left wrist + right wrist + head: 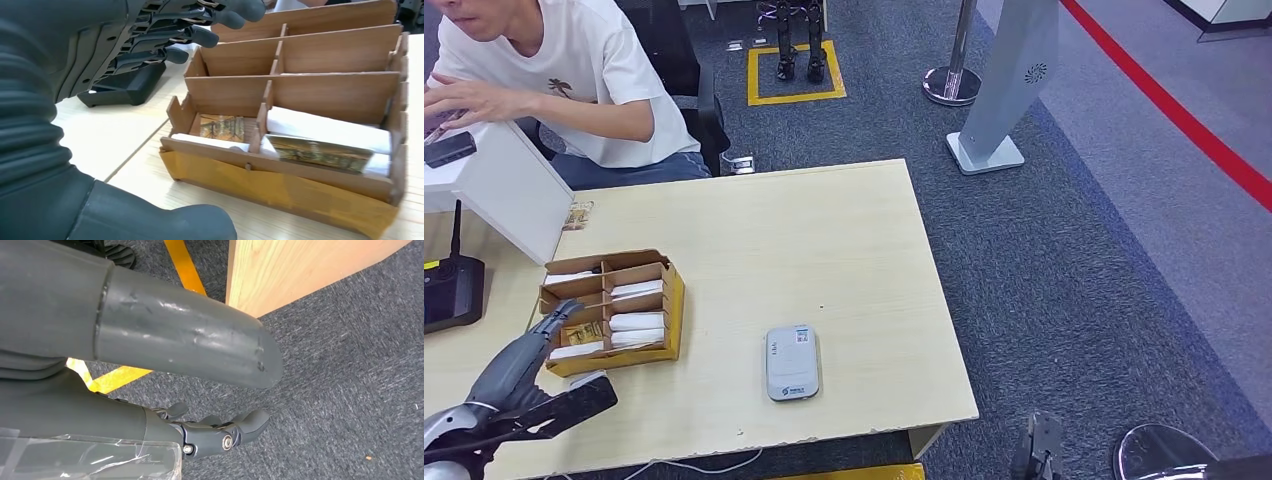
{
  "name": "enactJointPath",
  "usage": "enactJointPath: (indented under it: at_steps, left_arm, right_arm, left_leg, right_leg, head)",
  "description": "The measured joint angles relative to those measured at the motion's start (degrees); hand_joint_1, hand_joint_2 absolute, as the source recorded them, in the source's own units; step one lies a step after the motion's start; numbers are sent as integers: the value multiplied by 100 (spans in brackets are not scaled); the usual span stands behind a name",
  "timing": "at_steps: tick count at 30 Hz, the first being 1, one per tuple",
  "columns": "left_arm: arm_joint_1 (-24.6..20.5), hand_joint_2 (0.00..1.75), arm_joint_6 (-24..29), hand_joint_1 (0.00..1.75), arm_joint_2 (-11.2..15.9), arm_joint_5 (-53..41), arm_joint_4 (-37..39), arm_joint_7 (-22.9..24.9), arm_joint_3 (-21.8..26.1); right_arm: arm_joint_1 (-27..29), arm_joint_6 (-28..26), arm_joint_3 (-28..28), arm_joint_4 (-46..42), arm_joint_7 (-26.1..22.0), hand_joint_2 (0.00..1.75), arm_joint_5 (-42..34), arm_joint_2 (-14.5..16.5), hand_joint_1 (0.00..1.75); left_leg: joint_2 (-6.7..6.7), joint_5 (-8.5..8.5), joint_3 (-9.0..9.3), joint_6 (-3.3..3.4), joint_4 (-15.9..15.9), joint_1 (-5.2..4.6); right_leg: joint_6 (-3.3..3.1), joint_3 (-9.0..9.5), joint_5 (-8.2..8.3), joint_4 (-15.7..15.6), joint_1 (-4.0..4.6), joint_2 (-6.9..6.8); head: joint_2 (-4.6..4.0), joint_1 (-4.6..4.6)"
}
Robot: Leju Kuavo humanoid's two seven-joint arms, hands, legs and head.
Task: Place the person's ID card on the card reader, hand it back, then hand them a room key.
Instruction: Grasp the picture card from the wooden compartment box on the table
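Note:
A wooden card box [670, 300] with several compartments stands on the left of the table and holds white and picture-printed room key cards [584, 334]. My left hand [529, 365] hovers at the box's near left corner, holding nothing, fingers spread. In the left wrist view its fingers [200, 35] reach over the back compartments of the box [280, 170], above a printed card [320, 152], with the thumb [165, 220] low in front. The grey-white card reader [791, 362] lies near the table's front edge. My right hand [1042, 450] hangs beside the table, its fingers [220, 432] holding nothing.
A person in a white shirt [574, 70] sits behind the table's far left corner, hands at a white partition [509, 185]. A small patterned card [577, 215] lies by the partition. A black device [449, 290] stands at the left. Table corner [280, 270] is close to my right hand.

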Motion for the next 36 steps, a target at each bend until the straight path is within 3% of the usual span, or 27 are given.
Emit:
enactJointPath:
  at_steps: [14, 36]
  left_arm:
    - [-6, 175, -137, 0, 345, 39, 0, 134, 0]
    - [-59, 175, -209, 0, 433, 164, 20, 151, 0]
  right_arm:
    - [-15, -17, 27, 7, 62, 0, 51, 0, 0]
    - [-26, -15, 152, 9, 70, 0, 99, 0, 0]
  left_leg:
    - [0, 0, 0, 0, 0, 0]
    - [0, 0, 0, 0, 0, 0]
  right_leg:
    - [0, 0, 0, 0, 0, 0]
    - [0, 0, 0, 0, 0, 0]
  head:
    - [-1, 1]
    - [0, 1]
